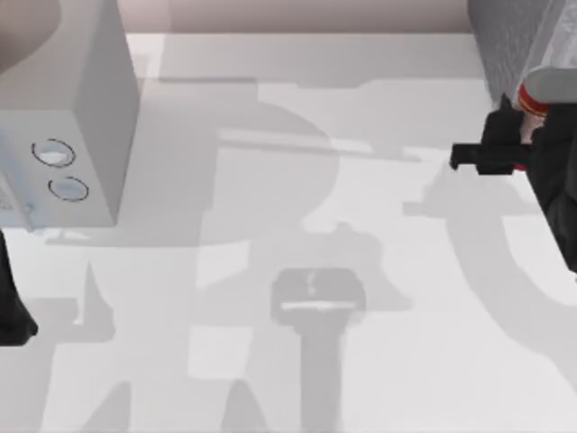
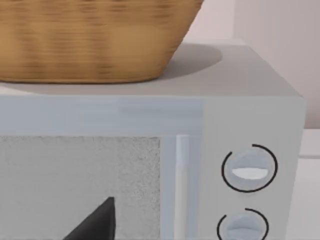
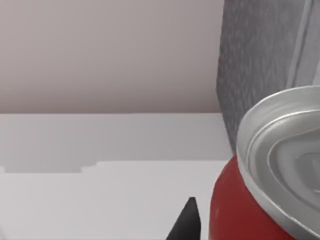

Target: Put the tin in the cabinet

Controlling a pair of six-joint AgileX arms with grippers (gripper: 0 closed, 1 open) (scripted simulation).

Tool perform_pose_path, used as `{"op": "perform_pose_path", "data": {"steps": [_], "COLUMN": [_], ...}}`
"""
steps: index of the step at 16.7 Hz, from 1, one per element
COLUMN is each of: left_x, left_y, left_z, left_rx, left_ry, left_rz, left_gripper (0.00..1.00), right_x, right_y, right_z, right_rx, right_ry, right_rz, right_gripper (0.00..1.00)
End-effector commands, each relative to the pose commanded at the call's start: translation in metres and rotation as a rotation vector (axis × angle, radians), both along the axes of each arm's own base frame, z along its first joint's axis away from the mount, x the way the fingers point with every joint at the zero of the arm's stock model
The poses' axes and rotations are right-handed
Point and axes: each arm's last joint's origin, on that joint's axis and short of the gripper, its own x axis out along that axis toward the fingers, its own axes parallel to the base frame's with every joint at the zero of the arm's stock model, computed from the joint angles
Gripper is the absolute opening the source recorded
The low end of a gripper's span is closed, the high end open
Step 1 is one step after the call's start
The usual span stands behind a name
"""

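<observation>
Holding the tin (image 1: 534,97) in its fingers, R gripper (image 1: 518,135) sat at 2 o'clock by the cabinet (image 1: 509,36), prob. staged for insertion; L fingers' state unclear.

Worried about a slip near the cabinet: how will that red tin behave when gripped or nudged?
The tin looks rigid, with a metal top, so it should not crush. Its smooth round wall may slip in the right pincer. Laid sideways, it would probably roll.

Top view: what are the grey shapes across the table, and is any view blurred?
Top view: soft overlapping shadows of arms and boxes on the table. Left wrist view: the basket looks smeared. Right wrist view: the tin looms large, cut off.
</observation>
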Motion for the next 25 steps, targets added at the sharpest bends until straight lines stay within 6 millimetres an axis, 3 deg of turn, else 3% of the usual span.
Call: {"op": "perform_pose_path", "data": {"steps": [5, 11, 13, 16, 21, 25], "left_x": [0.000, 0.000, 0.000, 0.000, 0.000, 0.000], "left_y": [0.000, 0.000, 0.000, 0.000, 0.000, 0.000], "left_z": [0.000, 0.000, 0.000, 0.000, 0.000, 0.000], "left_rx": [0.000, 0.000, 0.000, 0.000, 0.000, 0.000], "left_ry": [0.000, 0.000, 0.000, 0.000, 0.000, 0.000], "left_rz": [0.000, 0.000, 0.000, 0.000, 0.000, 0.000], "left_gripper": [1.00, 1.00, 1.00, 1.00, 1.00, 1.00], "right_x": [-0.026, -0.102, -0.127, -0.150, -0.161, -0.161], "right_y": [-0.030, -0.082, -0.095, -0.106, -0.113, -0.114], "right_z": [0.018, 0.040, 0.033, 0.010, -0.023, -0.025], "right_rx": [0.002, 0.027, 0.026, 0.012, -0.003, -0.004], "right_ry": [-0.020, -0.164, -0.214, -0.231, -0.200, -0.197], "right_rz": [-0.001, 0.005, 0.006, 0.007, 0.010, 0.010], "right_gripper": [0.00, 0.00, 0.00, 0.00, 0.00, 0.00]}}
